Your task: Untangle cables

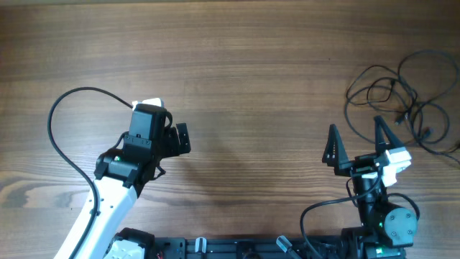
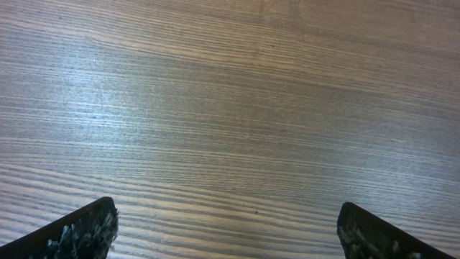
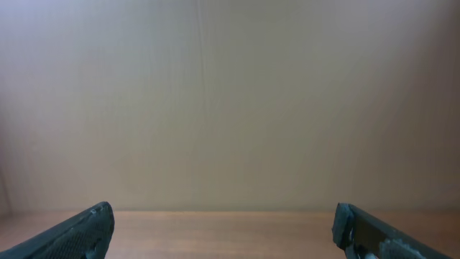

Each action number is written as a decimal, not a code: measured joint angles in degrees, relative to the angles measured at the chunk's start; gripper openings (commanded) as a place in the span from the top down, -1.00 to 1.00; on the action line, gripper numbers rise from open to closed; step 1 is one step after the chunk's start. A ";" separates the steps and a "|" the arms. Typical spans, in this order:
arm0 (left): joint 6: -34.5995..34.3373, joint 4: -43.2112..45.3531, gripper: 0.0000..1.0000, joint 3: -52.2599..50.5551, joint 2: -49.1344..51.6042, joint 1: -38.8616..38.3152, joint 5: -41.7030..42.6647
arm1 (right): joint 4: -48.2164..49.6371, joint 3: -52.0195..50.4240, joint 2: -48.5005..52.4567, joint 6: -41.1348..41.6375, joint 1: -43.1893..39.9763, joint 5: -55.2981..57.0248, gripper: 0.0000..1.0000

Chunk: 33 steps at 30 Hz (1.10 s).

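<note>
Overhead alone shows the cables (image 1: 397, 93), thin black tangled loops (far right). Left gripper (image 2: 226, 232) and right gripper (image 1: 354, 128) stand wide apart.

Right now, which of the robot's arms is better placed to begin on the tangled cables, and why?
Right. The right hand, open, sits close to the cables; the left hand, also open, is much farther away across the table.

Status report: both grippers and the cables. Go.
Left gripper open, empty. Right gripper open, empty. Cables tangled at right edge, untouched. Nothing blocking.
</note>
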 measured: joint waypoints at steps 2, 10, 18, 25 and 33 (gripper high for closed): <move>0.00 0.00 -1.00 0.00 0.33 -0.02 0.02 | 1.29 -1.31 -1.36 -1.29 0.00 0.00 -1.00; 0.00 0.00 -1.00 0.00 0.35 0.00 0.00 | 2.69 -3.91 -5.42 -6.67 0.00 0.00 -0.99; 0.00 0.00 -1.00 0.00 0.35 0.00 0.00 | -8.74 -5.07 -5.53 -7.96 0.00 0.11 -1.00; 0.00 0.00 -1.00 0.00 0.35 0.00 0.00 | -17.84 -5.35 -5.57 -8.00 0.00 0.24 -1.00; 0.00 0.00 -1.00 0.00 0.35 0.00 0.00 | -17.81 -5.35 -5.57 -7.85 0.00 0.24 -1.00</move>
